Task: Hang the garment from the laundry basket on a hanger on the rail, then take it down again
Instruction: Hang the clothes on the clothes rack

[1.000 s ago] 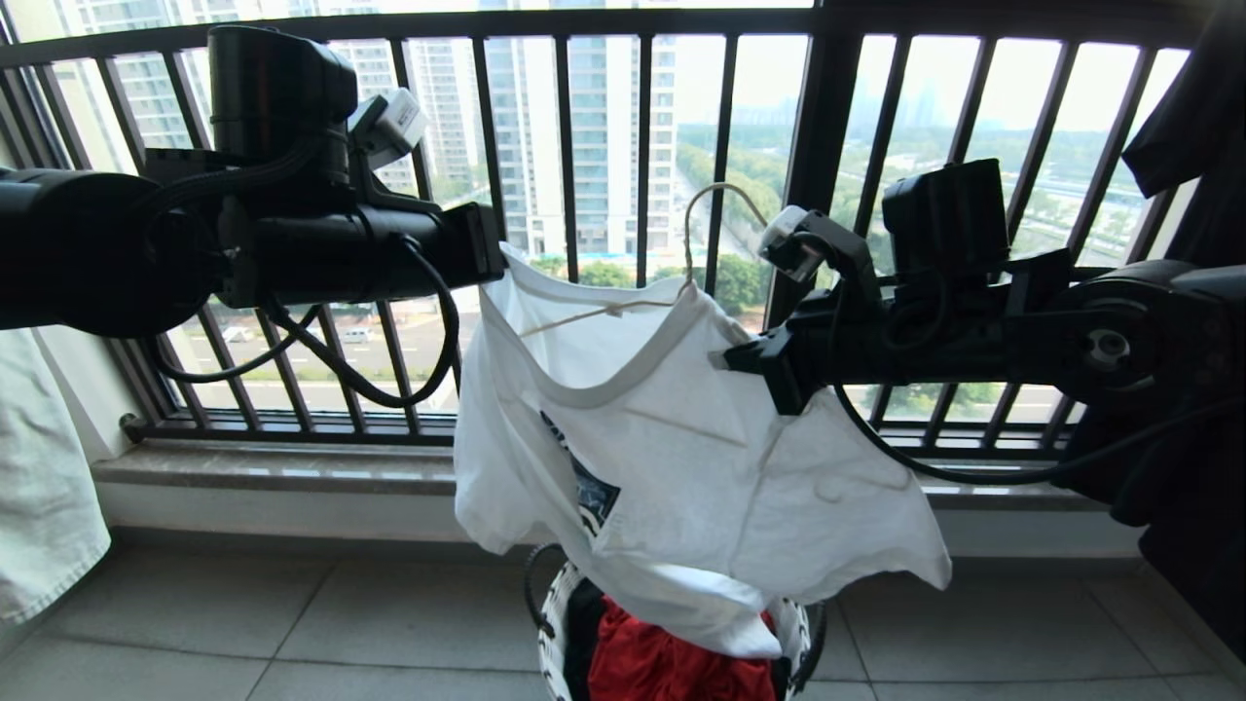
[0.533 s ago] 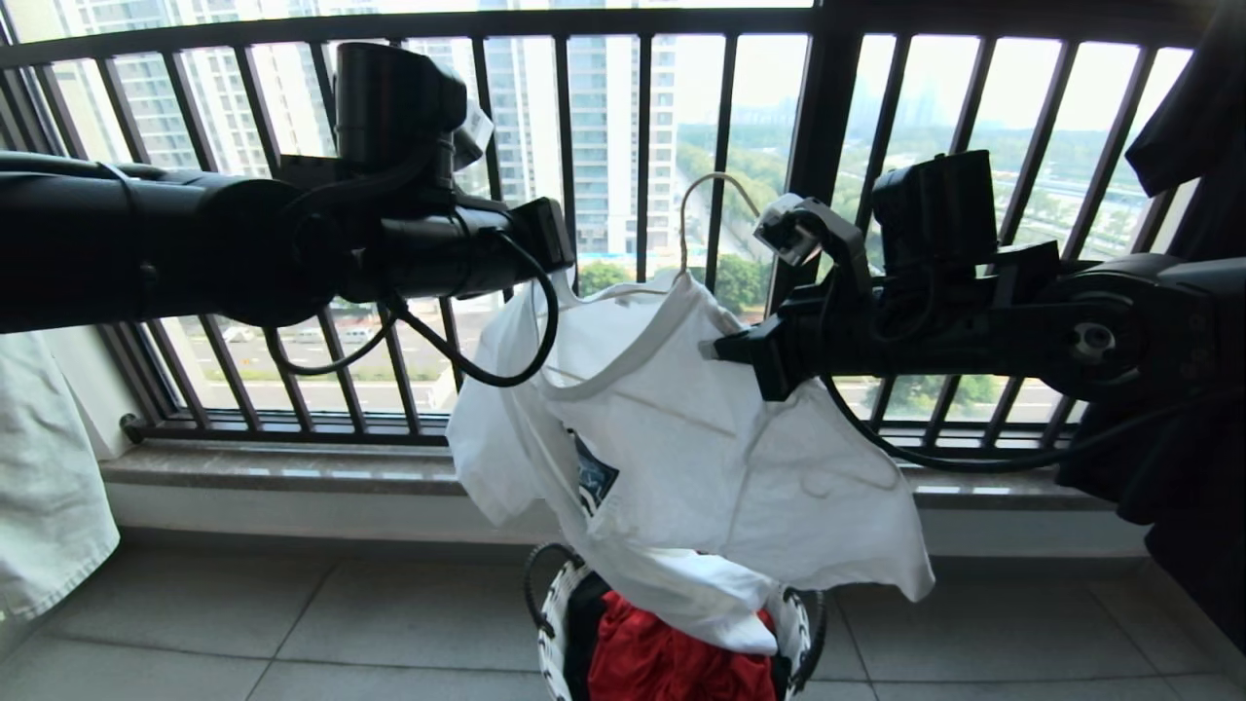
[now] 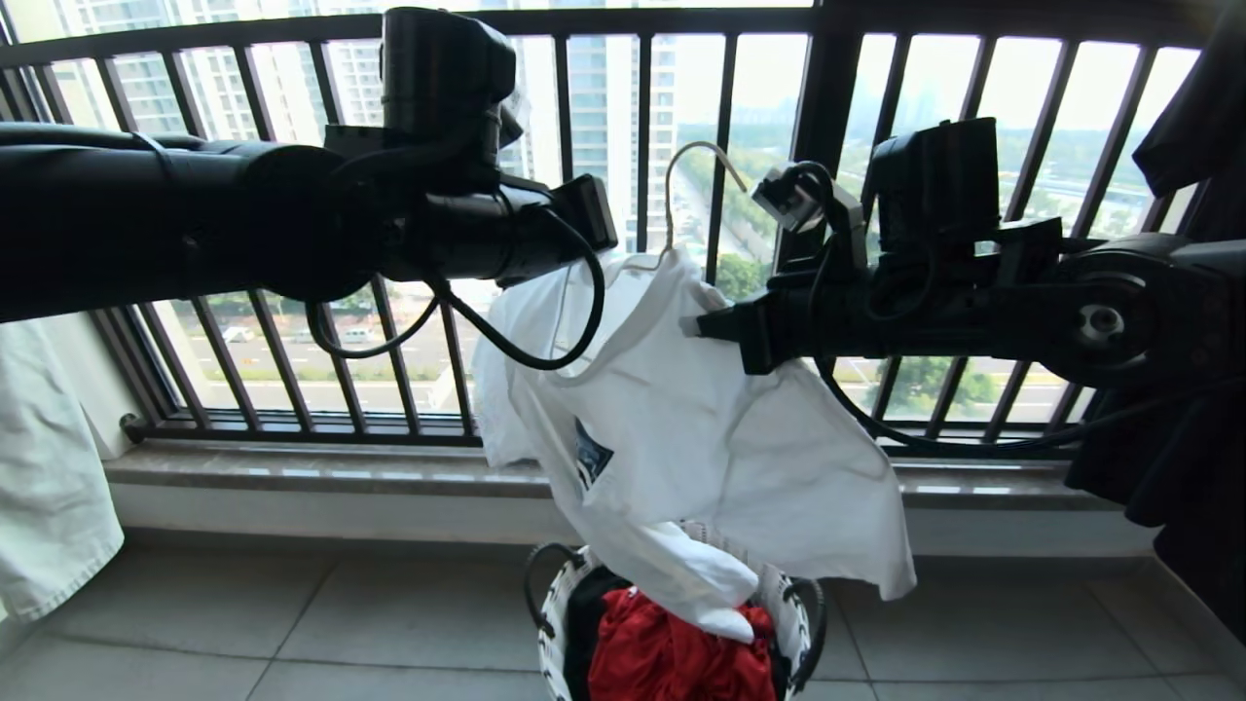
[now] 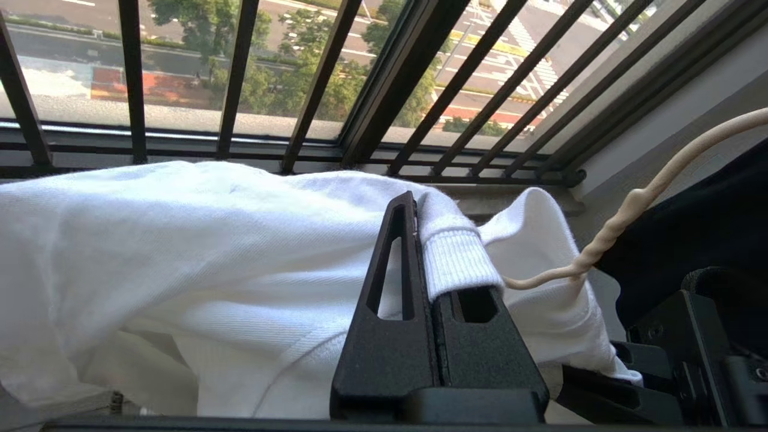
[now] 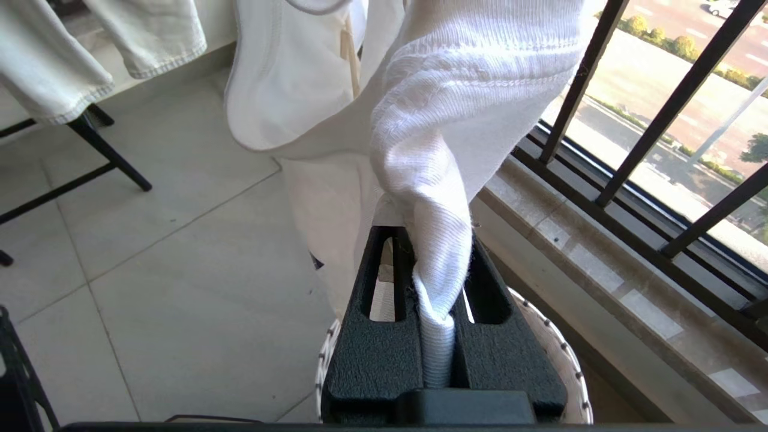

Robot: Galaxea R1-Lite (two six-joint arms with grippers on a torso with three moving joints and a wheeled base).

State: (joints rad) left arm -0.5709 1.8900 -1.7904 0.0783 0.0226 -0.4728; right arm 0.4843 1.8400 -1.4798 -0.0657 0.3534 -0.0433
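1. Head view: the garment [image 3: 701,428] is held up in front of the black barred window railing [image 3: 642,117], above the laundry basket [image 3: 555,623], in which a red garment [image 3: 672,652] is left. The hanger [image 3: 681,185] is threaded through the neck, its hook standing free above the collar. The left gripper [image 3: 599,219] is clamped at one side of the neckline, the right gripper [image 3: 725,326] at the other. The rail is not seen in any view.

2. Left wrist view: the left gripper is seen pinched closed on the ribbed collar [image 4: 456,258] of the garment; the hanger's twisted neck lies just beside it, untouched.

3. Right wrist view: the right gripper is seen closed tight on a bunched fold of the garment's ribbed edge, with the basket rim [image 5: 558,354] below.

4. Handling, as judged: the garment is light, soft and limp (it sags between the two grips), so it is best taken at the thicker ribbed collar. The hanger is thin, stiff and easily slid out of the neck opening; it should be kept level while lifted.
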